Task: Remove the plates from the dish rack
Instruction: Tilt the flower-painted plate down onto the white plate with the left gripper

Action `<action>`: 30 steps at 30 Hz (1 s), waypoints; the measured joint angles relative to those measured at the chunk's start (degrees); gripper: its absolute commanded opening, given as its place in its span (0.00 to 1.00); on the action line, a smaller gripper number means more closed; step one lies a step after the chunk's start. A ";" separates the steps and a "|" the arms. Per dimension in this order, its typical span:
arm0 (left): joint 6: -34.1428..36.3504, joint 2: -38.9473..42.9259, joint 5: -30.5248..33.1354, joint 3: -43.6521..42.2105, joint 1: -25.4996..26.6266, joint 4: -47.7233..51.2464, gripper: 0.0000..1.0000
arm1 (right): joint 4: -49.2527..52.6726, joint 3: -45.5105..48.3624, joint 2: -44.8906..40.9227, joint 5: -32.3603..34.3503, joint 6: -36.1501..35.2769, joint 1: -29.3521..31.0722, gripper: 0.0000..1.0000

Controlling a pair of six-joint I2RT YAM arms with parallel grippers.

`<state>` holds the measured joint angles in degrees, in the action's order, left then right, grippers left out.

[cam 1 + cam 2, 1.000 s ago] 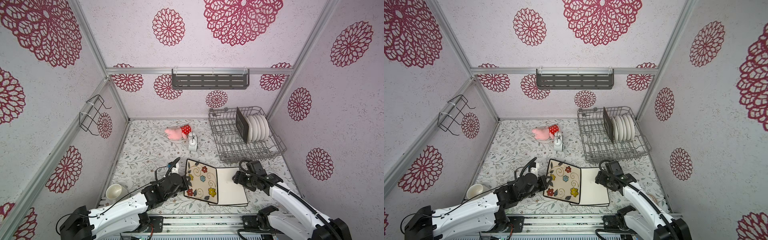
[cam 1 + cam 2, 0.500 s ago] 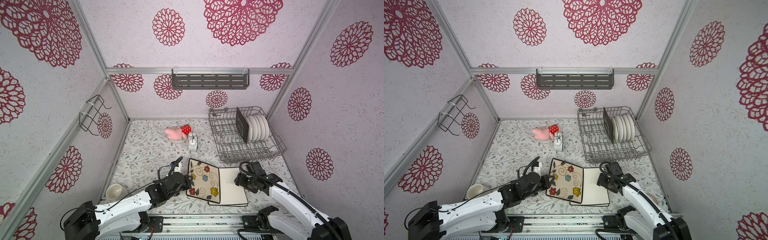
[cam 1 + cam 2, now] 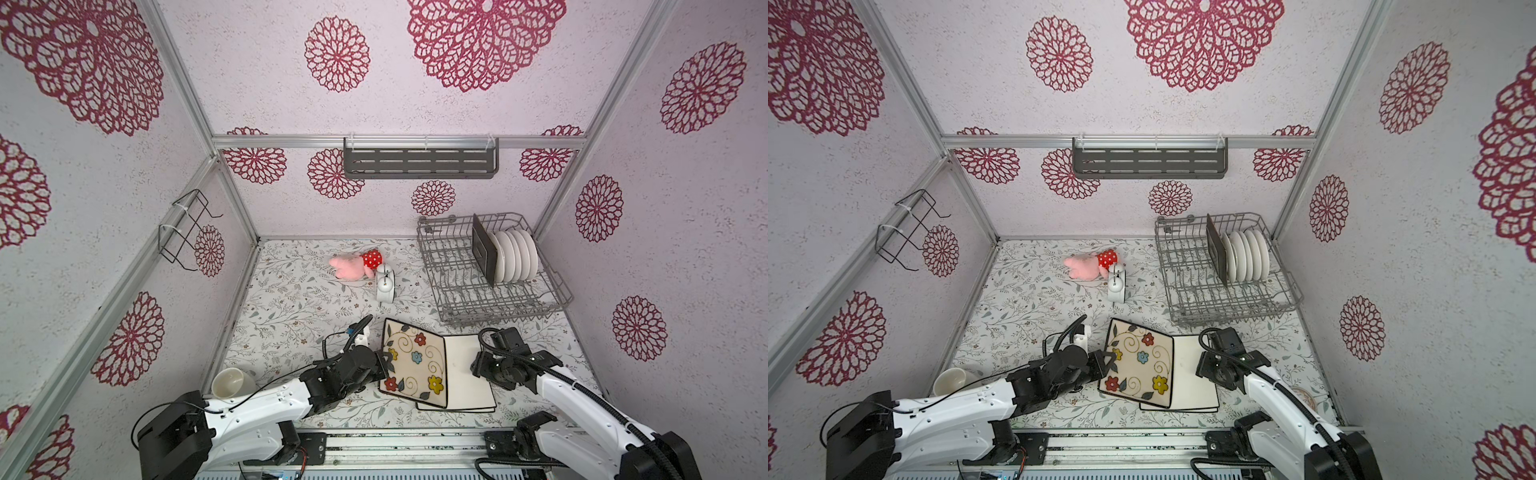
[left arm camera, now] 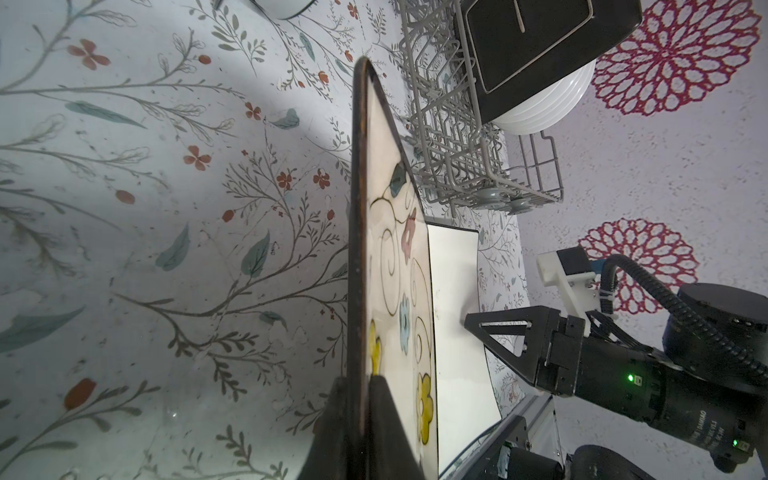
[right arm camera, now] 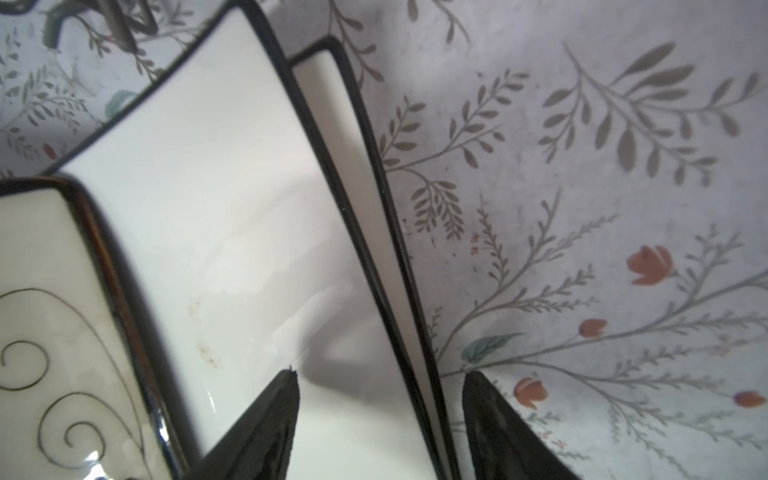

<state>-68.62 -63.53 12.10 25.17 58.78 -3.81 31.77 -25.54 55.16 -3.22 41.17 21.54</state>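
A cream flowered plate (image 3: 415, 365) (image 3: 1140, 365) (image 4: 390, 270) has its left rim pinched in my left gripper (image 3: 384, 362) (image 4: 365, 382), which is shut on it. Its other side overlaps two stacked white black-rimmed plates (image 3: 467, 374) (image 3: 1192, 374) (image 5: 249, 249) lying on the table. My right gripper (image 3: 482, 368) (image 5: 378, 374) is open, its jaws astride the right edge of that stack. At the back right, the dish rack (image 3: 498, 316) (image 3: 1225, 309) holds a dark square plate (image 3: 484, 253) (image 4: 536, 41) and several round white plates (image 3: 517, 259) (image 4: 548, 108) on edge.
A white alarm clock (image 3: 385, 284) and a pink plush toy (image 3: 353, 266) lie mid-table behind the plates. A white mug (image 3: 228, 382) sits at the front left. A slotted grey shelf (image 3: 419, 162) and a black wire holder (image 3: 185, 228) hang on the walls.
My left gripper has carried the flowered plate slightly to the right, further over the white plates. My right gripper has shifted a little nearer the front and its jaws have narrowed somewhat.
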 measured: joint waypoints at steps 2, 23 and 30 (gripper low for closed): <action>0.11 -0.61 0.07 0.09 0.37 0.00 0.14 | -0.26 0.00 -0.17 -0.02 0.00 0.00 0.70; 1.57 -4.92 0.52 0.76 1.84 3.67 0.27 | -0.44 0.00 -0.63 -0.02 -0.09 0.04 0.72; 1.68 -6.45 0.46 1.27 1.84 2.80 0.31 | -0.44 0.00 -0.63 0.00 -0.11 0.04 0.72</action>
<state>-66.94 -69.97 12.56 26.44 60.62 -1.02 31.33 -25.54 54.52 -3.22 41.06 21.58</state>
